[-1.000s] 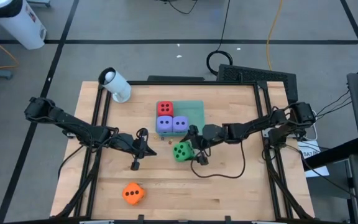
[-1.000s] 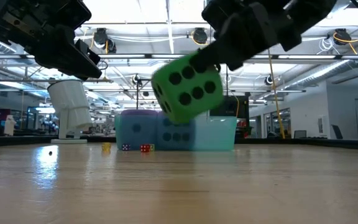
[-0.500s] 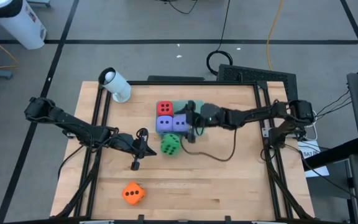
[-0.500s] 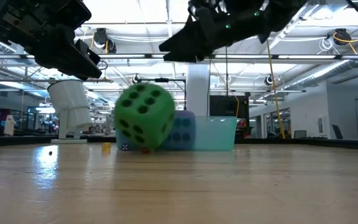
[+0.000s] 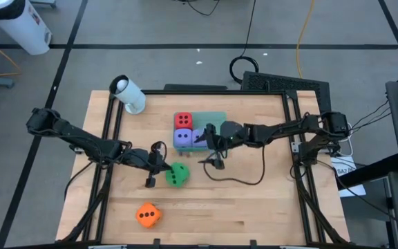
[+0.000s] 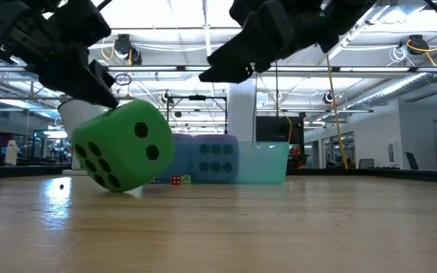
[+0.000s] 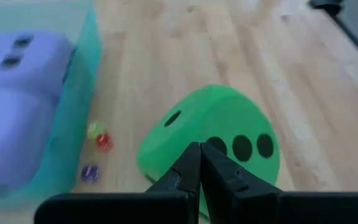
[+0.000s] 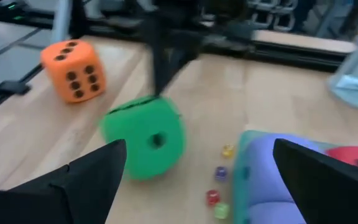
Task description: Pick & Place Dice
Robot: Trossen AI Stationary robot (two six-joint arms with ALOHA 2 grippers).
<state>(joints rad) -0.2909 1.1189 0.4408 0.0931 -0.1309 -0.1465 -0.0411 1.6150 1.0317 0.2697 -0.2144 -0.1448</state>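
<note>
While the wooden table [image 5: 254, 207] lay under both dark arms, the teal tray [image 5: 216, 119] at its far middle held a red die [image 5: 183, 121] and two purple-blue dice [image 5: 183, 138], packed together on the tray's left side. The green die [image 5: 177, 174] sat loose on bare wood near the tray's near-left corner, tipped on an edge in the low view, just beside the left gripper [image 5: 152, 168], whose fingers were clenched on nothing. The right gripper [image 5: 211, 142] hung released and wide above the tray's near edge, empty, next to the purple-blue pair. The orange die [image 5: 148, 215] waited well apart at the near left. A few tiny beads [image 7: 98, 142] lay by the tray wall. Judged from this, the step in hand was fetching the green die: best to let it settle flat, then close squarely on two opposite faces, since the soft cube could squirm out of a corner grip.
</note>
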